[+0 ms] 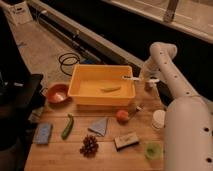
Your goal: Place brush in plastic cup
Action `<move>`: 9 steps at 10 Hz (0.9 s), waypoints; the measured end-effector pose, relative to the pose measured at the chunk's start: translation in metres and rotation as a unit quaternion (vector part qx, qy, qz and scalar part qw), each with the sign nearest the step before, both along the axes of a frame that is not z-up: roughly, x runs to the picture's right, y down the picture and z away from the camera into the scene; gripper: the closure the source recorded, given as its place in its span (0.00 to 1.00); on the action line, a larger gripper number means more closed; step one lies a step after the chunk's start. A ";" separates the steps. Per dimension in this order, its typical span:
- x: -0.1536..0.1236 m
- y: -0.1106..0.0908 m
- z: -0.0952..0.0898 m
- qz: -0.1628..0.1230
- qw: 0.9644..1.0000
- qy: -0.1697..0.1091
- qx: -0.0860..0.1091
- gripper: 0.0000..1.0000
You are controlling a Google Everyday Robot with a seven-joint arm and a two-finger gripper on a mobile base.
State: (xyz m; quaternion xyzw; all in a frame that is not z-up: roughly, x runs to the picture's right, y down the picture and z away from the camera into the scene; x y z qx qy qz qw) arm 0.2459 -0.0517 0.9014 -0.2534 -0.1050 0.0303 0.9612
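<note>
White arm (167, 75) fills the 3 o'clock side of the frame and reaches in over the wooden table (55, 156). Yellow bin (100, 102) sits at the table's 12 o'clock. Gripper (148, 80) hangs just outside the bin's 3 o'clock rim, fingers fully closed, no brush in them. The gripper's own white bar reaches roughly level across that rim, its free end pointing to 9 o'clock over the bin interior. I can't tell whether it rests on the rim or clears it. Red-orange bowl (57, 93) is at 9 o'clock of the bin, just beside it. White tub (158, 119) stands at the table's 3 o'clock edge, partly behind the arm. Blue pad (43, 133) lies at 8 o'clock near the table edge, with a green vegetable (67, 126) just at its 3 o'clock. A grey-blue cloth wedge (99, 125) is about table centre. Dark rectangular block (126, 140) is at 5 o'clock of the wedge and a grape bunch (89, 145) at 6 o'clock of it. Plastic cup (153, 150) stands upright at the table's 4 o'clock corner, at 6 o'clock of the tub, well apart from the gripper. Orange fruit (122, 116) sits at 2 o'clock of the wedge, near the bin's front wall. A yellowish curved piece (110, 89) lies inside the bin, mid-floor.
</note>
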 end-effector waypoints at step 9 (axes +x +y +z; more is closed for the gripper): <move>-0.017 -0.017 -0.087 -0.037 0.998 0.041 0.031 1.00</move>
